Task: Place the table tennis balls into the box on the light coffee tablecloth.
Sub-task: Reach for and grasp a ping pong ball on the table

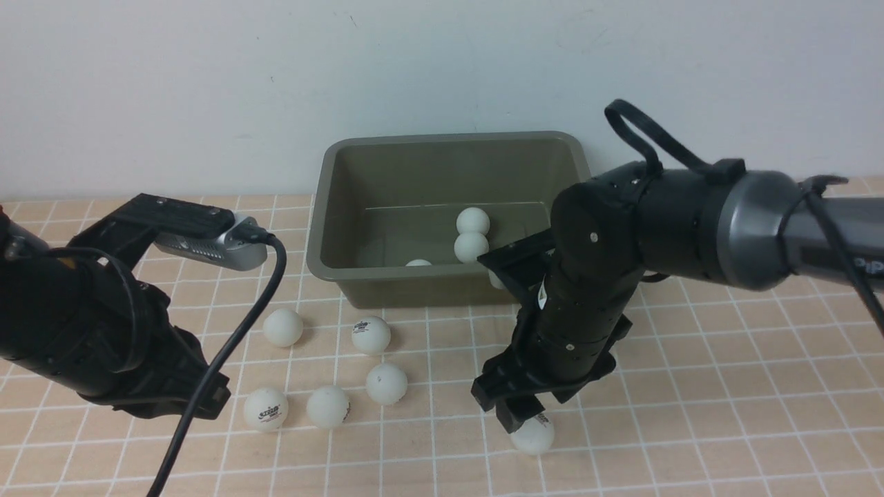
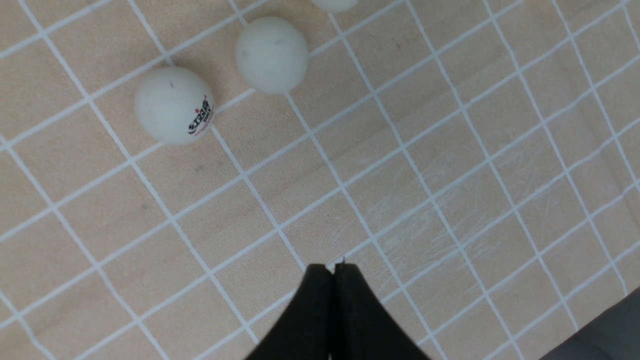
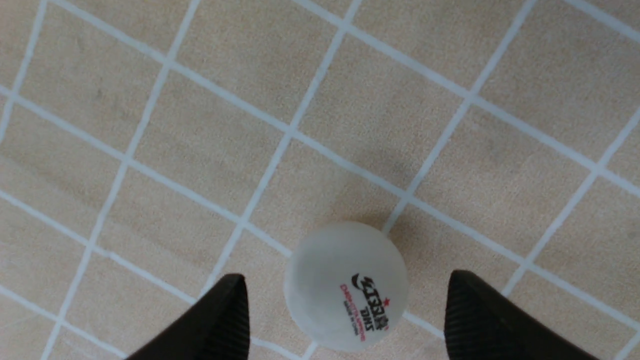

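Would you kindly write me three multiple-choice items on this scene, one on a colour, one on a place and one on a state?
1. What colour is the rectangular plastic tub?
A. Red. B. Olive-green. C. Blue.
2. Where is the white logo-printed table tennis ball by the right gripper?
A. Inside the tub. B. On the tub's rim. C. On the peach-beige checked tablecloth, between open jaws.
3. How is the left gripper?
A. Open. B. Shut on a ball. C. Shut, empty.

Answers: 1 B, the front view shows olive-green walls; 2 C, the right wrist view shows it on the tablecloth, touched by neither finger; 3 C, the left wrist view shows its fingers pressed together with nothing between.
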Robot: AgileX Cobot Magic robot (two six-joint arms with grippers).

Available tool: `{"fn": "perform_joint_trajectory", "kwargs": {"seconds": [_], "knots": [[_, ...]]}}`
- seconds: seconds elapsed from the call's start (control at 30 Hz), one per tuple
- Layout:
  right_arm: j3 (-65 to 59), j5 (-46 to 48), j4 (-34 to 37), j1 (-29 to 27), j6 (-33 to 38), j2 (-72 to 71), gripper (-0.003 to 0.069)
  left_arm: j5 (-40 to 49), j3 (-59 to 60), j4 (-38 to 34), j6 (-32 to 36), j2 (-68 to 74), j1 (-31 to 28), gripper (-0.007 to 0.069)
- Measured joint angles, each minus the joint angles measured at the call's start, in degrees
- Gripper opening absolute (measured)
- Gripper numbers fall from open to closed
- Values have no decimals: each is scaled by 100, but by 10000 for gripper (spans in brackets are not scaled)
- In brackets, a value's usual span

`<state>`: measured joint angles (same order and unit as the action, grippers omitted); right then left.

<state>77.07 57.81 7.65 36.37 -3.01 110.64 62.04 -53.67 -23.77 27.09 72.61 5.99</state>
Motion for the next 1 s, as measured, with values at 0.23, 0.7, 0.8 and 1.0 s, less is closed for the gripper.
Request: {"fn": "perform_joint_trajectory", "kwargs": {"seconds": [0.23, 0.7, 0.8, 1.0], "knots": [[0, -19, 27, 0, 0, 251, 463, -19, 0, 0, 0, 0, 0, -69], [89, 192, 659, 0, 443, 252, 351, -20, 0, 0, 0, 0, 0, -69], [464, 358, 826, 0, 616, 126, 351, -25, 0, 0, 0, 0, 0, -69], [1736, 451, 586, -4, 700, 22, 351, -25, 0, 0, 0, 0, 0, -69]]}}
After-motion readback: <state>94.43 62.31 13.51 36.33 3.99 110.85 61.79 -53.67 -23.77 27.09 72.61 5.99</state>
